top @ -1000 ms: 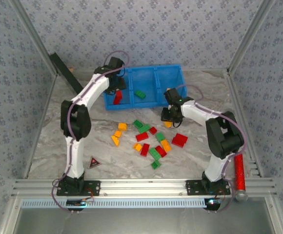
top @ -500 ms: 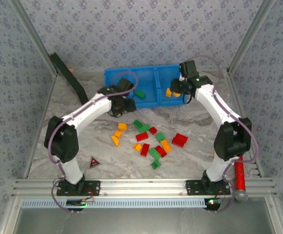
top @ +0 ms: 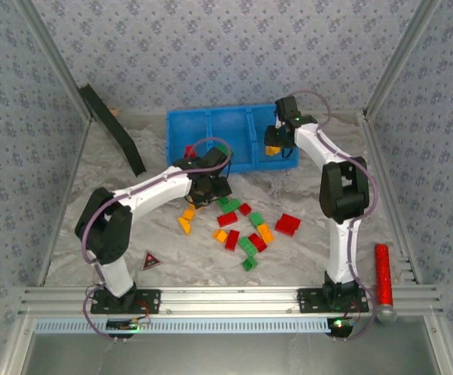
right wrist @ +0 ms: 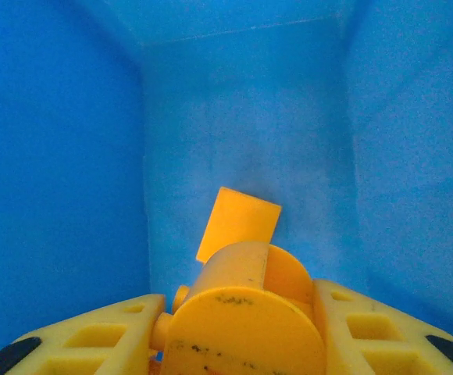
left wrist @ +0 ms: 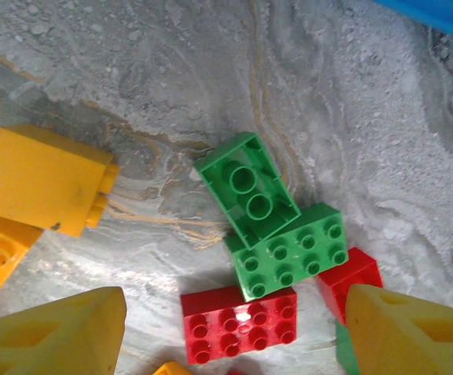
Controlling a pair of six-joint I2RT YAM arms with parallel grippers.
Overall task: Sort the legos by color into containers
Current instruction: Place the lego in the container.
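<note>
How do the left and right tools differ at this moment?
The left tool is open and empty; the right tool is shut on an orange-yellow lego. The left tool hangs over loose red and green legos on the table; the right tool points into the blue bin's right compartment. Both have yellow fingers.

The bin sits far-centre on my counter, my right pincer holding a lego inside its right compartment, while loose legos lie nearer, my left pincer above their far-left edge.
</note>
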